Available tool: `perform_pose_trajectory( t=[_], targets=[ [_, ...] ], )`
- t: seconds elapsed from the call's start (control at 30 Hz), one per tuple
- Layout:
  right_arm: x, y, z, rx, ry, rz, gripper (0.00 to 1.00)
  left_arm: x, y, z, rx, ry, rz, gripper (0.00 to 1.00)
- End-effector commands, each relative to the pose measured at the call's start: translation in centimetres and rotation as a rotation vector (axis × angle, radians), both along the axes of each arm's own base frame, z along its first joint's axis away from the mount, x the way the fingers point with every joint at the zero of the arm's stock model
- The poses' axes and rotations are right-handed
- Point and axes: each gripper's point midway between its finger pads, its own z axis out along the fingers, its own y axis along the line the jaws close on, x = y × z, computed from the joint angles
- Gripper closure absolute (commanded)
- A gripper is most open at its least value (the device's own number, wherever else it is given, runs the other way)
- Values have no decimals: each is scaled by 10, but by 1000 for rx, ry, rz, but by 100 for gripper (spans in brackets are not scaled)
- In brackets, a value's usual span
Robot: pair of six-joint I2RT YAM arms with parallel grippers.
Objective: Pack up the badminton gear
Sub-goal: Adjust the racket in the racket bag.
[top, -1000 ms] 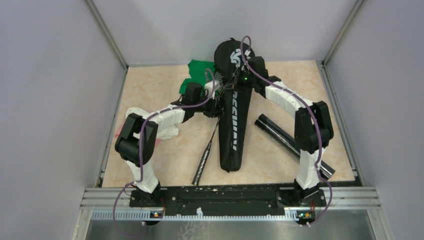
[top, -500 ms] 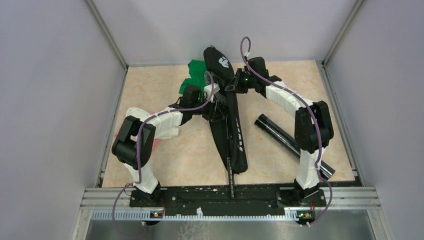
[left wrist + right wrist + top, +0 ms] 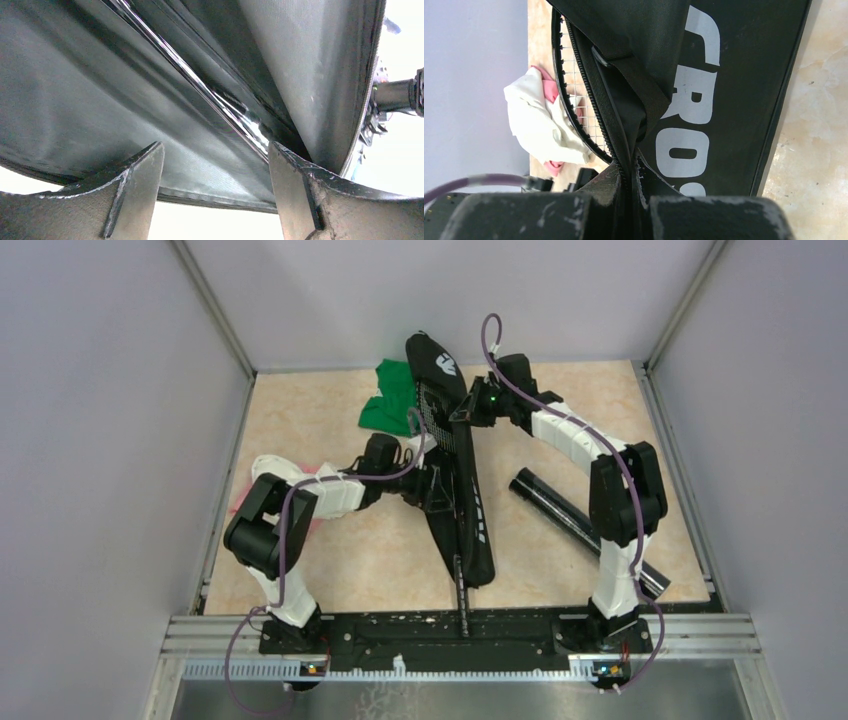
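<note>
The black racket bag (image 3: 470, 510) stands tilted on its edge in the middle of the table. My right gripper (image 3: 463, 412) is shut on its zipper edge (image 3: 629, 172), with the white lettering (image 3: 696, 95) beside it. A racket's strung head (image 3: 434, 412) shows at the bag's open side (image 3: 569, 107), and its handle (image 3: 462, 595) sticks out past the bag's near end. My left gripper (image 3: 428, 478) is open right next to the bag's left side; its fingers (image 3: 137, 192) stand wide apart in front of the fabric (image 3: 100, 100) and a shiny racket shaft (image 3: 210, 95). The black tube (image 3: 565, 520) lies to the right.
A green cloth (image 3: 385, 400) lies at the back left of the bag. A white and pink cloth (image 3: 544, 125) sits by the left wall, mostly under my left arm in the top view. Grey walls enclose the table on three sides.
The bag was tipped from flat onto its edge and the racket moved from beside it to along it. My left gripper then opened and drew back a little; the right stays shut.
</note>
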Motion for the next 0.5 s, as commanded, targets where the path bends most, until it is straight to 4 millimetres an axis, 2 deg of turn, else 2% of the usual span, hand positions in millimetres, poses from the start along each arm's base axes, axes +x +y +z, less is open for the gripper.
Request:
perform_pose_trajectory(
  t=[0.0, 0.23, 0.47],
  targets=[
    [10, 5, 37, 63, -109, 18, 100, -23, -17, 22, -123, -49, -75, 19],
    [6, 0, 44, 64, -147, 7, 100, -53, -24, 7, -152, 8, -114, 23],
    [1, -2, 42, 60, -149, 7, 100, -57, -31, 2, -161, 10, -125, 37]
  ],
)
